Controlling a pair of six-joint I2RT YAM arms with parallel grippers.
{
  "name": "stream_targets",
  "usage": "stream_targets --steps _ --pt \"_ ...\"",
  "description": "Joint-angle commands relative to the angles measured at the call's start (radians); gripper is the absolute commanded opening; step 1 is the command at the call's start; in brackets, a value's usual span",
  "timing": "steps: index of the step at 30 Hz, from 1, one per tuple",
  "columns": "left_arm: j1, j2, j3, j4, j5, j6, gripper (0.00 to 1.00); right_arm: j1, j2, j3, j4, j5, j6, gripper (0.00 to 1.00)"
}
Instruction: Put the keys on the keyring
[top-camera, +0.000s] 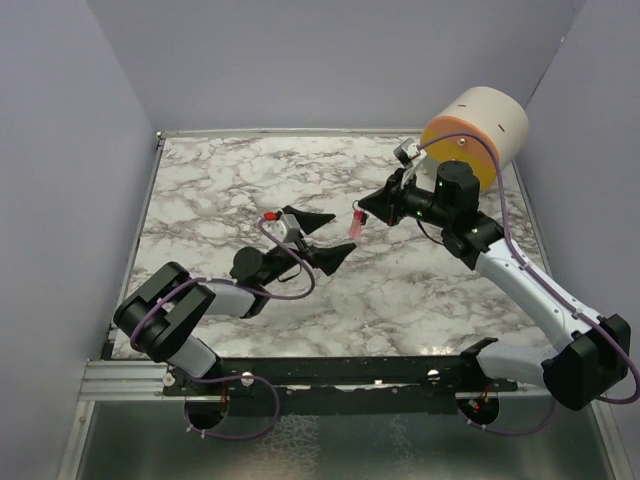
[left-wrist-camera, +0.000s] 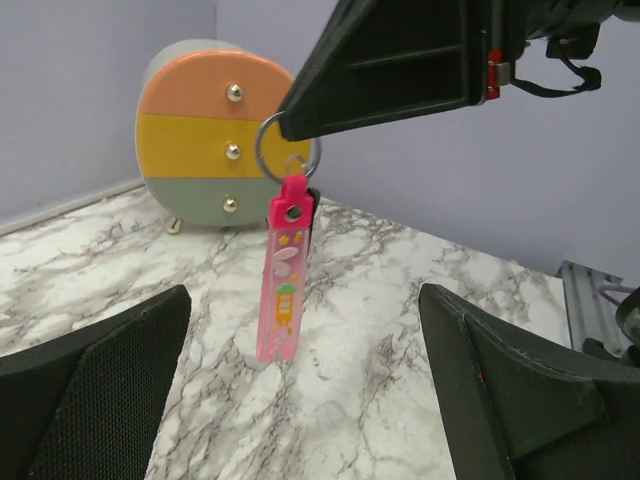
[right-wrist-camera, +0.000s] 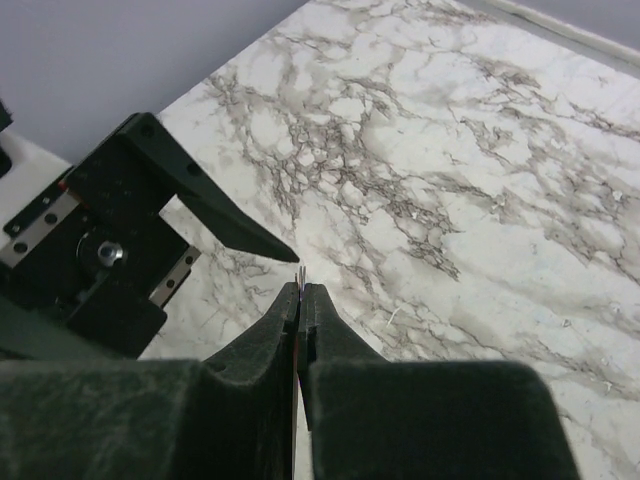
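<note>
The keyring hangs above the table: a pink strip with cartoon prints under a thin metal ring. My right gripper is shut on that ring, whose wire edge pokes out of the closed tips. A small dark bit, apparently the key, peeks out behind the strip's top at the ring; too little shows to be sure. My left gripper stands wide open facing the strip, nothing between its fingers, apart from the keyring.
A rounded mini drawer chest with orange, yellow and grey fronts stands at the back right corner. Marble tabletop lies beneath both arms. Purple walls close in left, back and right. The left gripper's finger is close beside the right tips.
</note>
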Motion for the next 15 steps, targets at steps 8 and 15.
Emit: stream_targets --steps 8,15 --pt "-0.212 0.143 0.008 0.227 -0.494 0.386 0.99 0.007 0.012 0.050 -0.168 0.021 0.082 0.01" --pt "-0.267 0.263 0.090 0.233 -0.581 0.477 0.99 0.007 -0.001 0.011 -0.153 -0.005 0.088 0.01"
